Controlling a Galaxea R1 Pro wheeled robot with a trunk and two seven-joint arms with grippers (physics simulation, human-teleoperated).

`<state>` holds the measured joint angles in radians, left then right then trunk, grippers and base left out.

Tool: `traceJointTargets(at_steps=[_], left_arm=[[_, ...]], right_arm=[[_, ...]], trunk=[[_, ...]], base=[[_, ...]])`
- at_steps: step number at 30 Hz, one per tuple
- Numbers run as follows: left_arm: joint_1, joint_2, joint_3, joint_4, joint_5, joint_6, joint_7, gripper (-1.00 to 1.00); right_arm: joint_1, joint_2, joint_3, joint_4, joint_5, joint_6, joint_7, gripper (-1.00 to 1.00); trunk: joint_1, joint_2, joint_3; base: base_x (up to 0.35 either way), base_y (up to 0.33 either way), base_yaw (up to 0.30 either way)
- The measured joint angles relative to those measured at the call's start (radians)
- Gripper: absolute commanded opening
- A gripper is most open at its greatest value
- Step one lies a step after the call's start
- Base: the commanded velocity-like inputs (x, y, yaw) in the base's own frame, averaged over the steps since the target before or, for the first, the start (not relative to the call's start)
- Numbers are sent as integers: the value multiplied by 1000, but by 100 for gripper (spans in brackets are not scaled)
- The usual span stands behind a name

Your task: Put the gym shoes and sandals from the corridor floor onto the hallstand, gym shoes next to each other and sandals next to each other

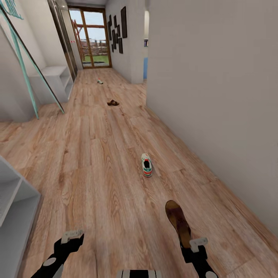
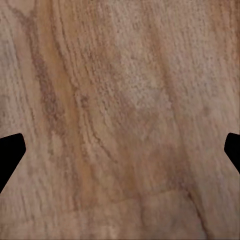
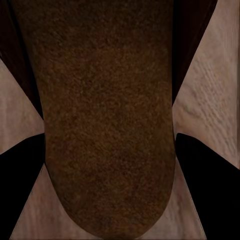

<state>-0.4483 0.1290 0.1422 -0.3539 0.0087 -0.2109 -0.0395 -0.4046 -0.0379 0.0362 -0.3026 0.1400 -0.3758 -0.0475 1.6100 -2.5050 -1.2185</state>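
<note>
Down corridor: gym shoe [image 1: 146, 165], far sandal [image 1: 112, 102] | right fingers [image 3: 200, 165] hold sandal [image 1: 178, 222] | left fingers [image 2: 11, 152] wide

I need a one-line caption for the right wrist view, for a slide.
Right hand with its fingers on either side of a brown sandal, over the wood-plank floor.

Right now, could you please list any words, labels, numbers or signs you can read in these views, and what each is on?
Teal letters on the wall: cut off at the head view's top left corner, unreadable.
Dark frames on the corridor wall: too small to show any text.
Gym shoe and sandal: no readable brand or label.
</note>
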Motion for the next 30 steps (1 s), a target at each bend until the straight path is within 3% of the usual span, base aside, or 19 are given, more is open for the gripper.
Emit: traceJointTargets(at_steps=[4, 7, 8, 22, 30], left_arm=[[3, 5, 1, 90, -1, -83, 3, 100], [12, 4, 1, 101, 0, -97, 3, 100], [17, 4, -1, 108, -1, -103, 3, 100], [52, 6, -1, 105, -2, -107, 2, 100], [54, 1, -2, 109, -2, -107, 2, 100]], right_arm=[[0, 0, 0, 60, 0, -54, 0, -100], [0, 0, 0, 88, 0, -74, 0, -100], [0, 1, 1, 100, 0, -114, 0, -100], [0, 2, 0, 104, -1, -130, -1, -100], [0, 4, 0, 104, -1, -130, -1, -100]], trunk=[[-2, 1, 22], [-3, 2, 38], [-4, 2, 44], [-10, 5, 120], [-40, 61, 158]], base=[[0, 0, 0], [0, 0, 0], [0, 0, 0], [0, 0, 0], [0, 0, 0]])
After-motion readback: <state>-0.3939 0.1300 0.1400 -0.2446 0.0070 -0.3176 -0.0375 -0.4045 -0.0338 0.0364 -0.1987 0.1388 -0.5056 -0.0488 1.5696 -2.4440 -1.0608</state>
